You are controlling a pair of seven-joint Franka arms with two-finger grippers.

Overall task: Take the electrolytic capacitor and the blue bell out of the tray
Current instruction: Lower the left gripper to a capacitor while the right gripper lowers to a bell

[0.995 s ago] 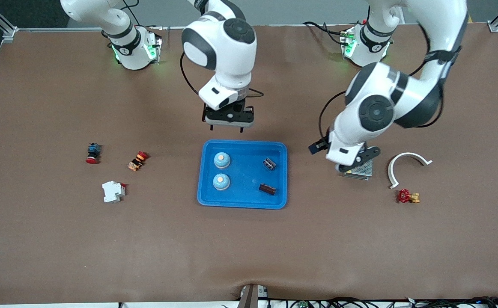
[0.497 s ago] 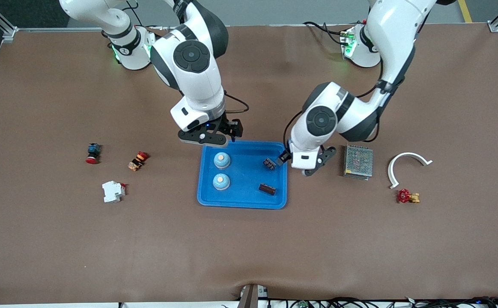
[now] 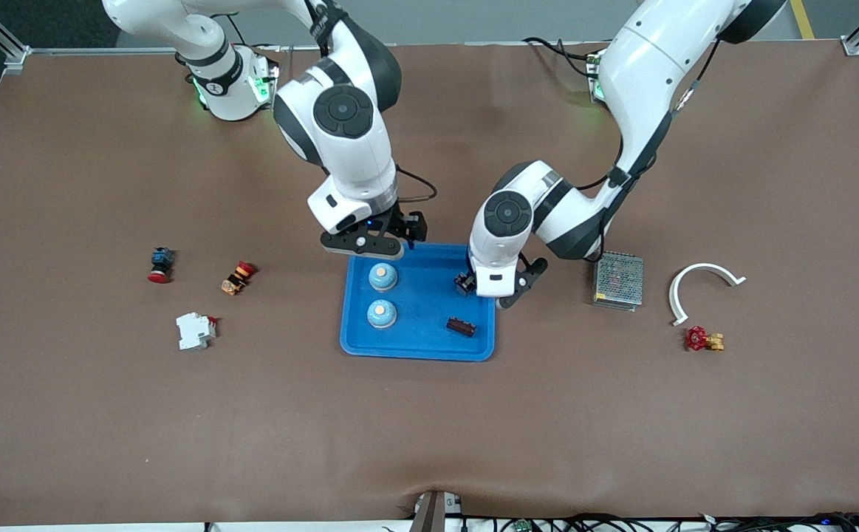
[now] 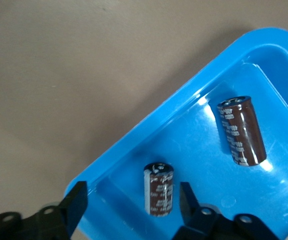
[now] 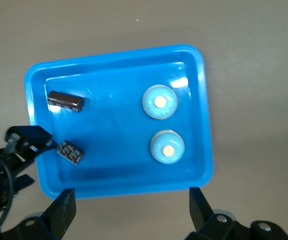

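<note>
**A:** Status on the grippers?

**B:** Left gripper (image 3: 482, 290) is low over the blue tray (image 3: 419, 346), at the tray's end toward the left arm. Fingers (image 4: 76, 202) spread wide, one on either side of a capacitor (image 4: 158, 188) that lies on the tray floor. Not touching it, gap on both sides in the left wrist view.

**A:** Right one?

**B:** Right gripper (image 3: 371, 250) hangs over the tray's edge nearest the robot bases, high above the bells. Fingers (image 5: 61, 212) spread apart, nothing between them.

**A:** Where are the parts?

**B:** All in the tray. Two bells, both toward the right arm's end: first bell (image 3: 382, 277) sits farther from the front camera, second bell (image 3: 381, 314) nearer to it. Both upright, apart from each other. Second capacitor (image 3: 461, 326) lies on its side toward the left arm's end, nearer the front camera than the one under the left gripper.

**A:** Anything else on the table?

**B:** Toward the left arm's end: metal mesh box (image 3: 617, 279), white curved clip (image 3: 699, 284), red valve (image 3: 702, 339). Toward the right arm's end: red-capped button (image 3: 159, 264), small red and orange switch (image 3: 238, 277), white breaker (image 3: 195, 330). All well apart from the tray.
</note>
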